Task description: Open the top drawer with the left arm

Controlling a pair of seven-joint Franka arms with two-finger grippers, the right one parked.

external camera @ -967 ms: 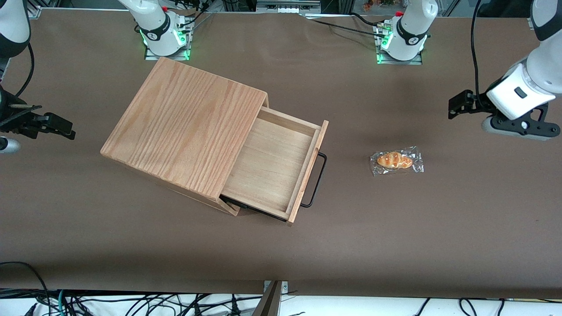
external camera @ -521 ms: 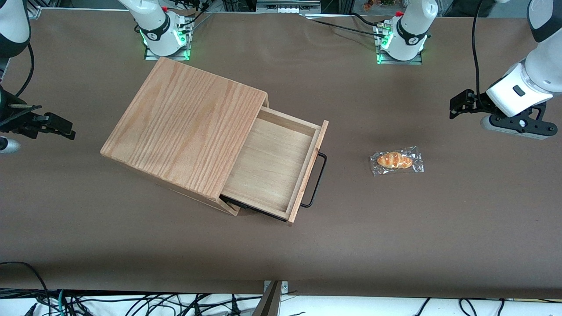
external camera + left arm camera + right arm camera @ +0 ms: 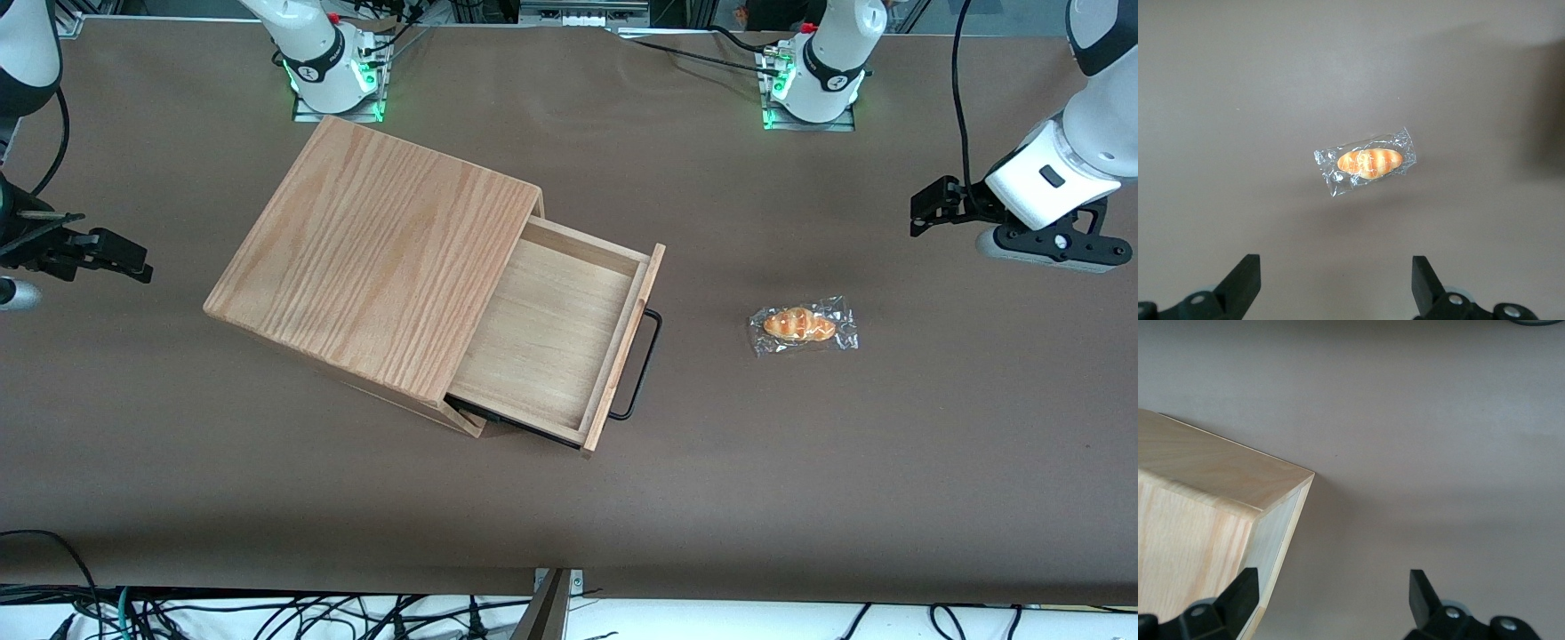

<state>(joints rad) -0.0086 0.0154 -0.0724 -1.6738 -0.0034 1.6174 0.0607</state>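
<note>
The top drawer [image 3: 551,329] stands pulled far out of the oak-grain cabinet [image 3: 373,258]; its light-wood inside is bare. Its thin black bar handle [image 3: 642,364] points toward the working arm's end of the table. My left arm [image 3: 1058,178] hangs above that end of the table, well clear of the drawer. Its gripper [image 3: 926,213] is open and holds nothing. In the left wrist view the gripper [image 3: 1336,293] has its two fingers spread wide above the table.
A wrapped bread roll [image 3: 803,326] lies on the brown table between the drawer handle and the left gripper; it also shows in the left wrist view [image 3: 1367,162]. A corner of the cabinet [image 3: 1211,520] shows in the right wrist view.
The left arm has drifted slightly away from the front camera. The drawer, cabinet and bread roll have not moved.
</note>
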